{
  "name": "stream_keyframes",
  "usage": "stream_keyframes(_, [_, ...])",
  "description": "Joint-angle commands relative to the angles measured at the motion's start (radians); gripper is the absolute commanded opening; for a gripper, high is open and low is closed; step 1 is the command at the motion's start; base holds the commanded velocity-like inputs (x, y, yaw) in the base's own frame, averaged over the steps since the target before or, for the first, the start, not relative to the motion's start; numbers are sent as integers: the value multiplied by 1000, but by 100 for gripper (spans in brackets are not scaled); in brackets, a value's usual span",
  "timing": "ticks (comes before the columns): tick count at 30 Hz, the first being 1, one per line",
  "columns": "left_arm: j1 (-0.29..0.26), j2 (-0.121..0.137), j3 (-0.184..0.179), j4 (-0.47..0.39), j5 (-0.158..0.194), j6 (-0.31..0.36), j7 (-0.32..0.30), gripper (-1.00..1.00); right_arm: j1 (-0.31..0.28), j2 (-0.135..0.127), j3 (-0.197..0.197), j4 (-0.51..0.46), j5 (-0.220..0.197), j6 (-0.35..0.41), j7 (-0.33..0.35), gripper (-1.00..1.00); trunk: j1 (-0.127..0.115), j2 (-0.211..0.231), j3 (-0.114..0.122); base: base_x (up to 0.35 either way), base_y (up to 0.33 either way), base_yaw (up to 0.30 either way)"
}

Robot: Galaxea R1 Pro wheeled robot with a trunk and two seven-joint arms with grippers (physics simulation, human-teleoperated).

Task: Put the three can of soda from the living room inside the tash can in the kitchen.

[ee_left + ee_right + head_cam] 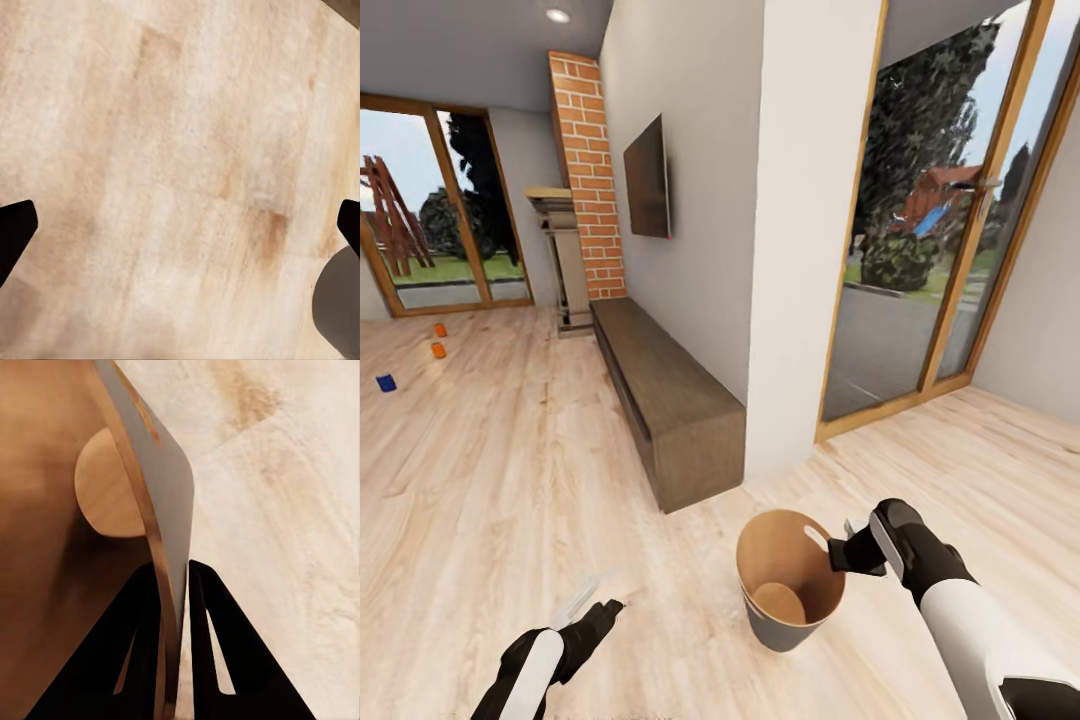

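The trash can (790,585), grey outside and tan-brown inside, hangs tilted above the wood floor at the lower middle of the head view. My right gripper (844,553) is shut on its rim; the right wrist view shows the thin wall (169,502) pinched between the two black fingers (131,660). Far off at the left, two orange cans (439,330) (438,350) and one dark blue can (386,382) stand on the floor. My left gripper (598,606) hangs open over bare floor, its fingertips (15,232) wide apart with nothing between them.
A long low wooden bench (665,395) runs along the wall under a wall-mounted TV (648,180). A white pillar (810,230) stands ahead, with glass doors (930,220) to its right. The brick fireplace (585,180) is farther back. Open floor stretches left toward the cans.
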Motion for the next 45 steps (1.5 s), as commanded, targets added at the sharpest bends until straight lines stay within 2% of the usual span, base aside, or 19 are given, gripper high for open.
stream_keyframes(1, [0, 0, 0, 0, 0, 0, 0, 100, 0, 0, -2, -1, -33, 3, 7, -100, 0, 0, 0, 0, 0, 297])
stream_keyframes(17, [0, 0, -3, 0, -4, 0, -8, 100, 0, 2, -1, -1, -33, 3, 8, -100, 0, 0, 0, 0, 6, 297])
stream_keyframes(25, [0, 0, -3, 0, 0, 0, -12, 100, 0, 3, -1, -1, -32, 3, 8, -100, 0, 0, 0, 0, 227, 294])
stream_keyframes(35, [0, 0, -3, 0, 0, 0, -11, 100, 0, 5, 0, -1, -31, 3, 9, -100, 0, 0, 0, 0, 313, 54])
stream_keyframes(40, [0, 0, -3, 0, 0, 0, -9, 100, 2, 20, 3, -1, -27, 3, 9, -100, 0, 0, 0, 0, 330, 2])
stream_keyframes(45, [0, 0, -4, 0, -2, 0, -9, 100, 2, 23, 3, -1, -25, 3, 9, -100, 0, 0, 0, 4, 338, 26])
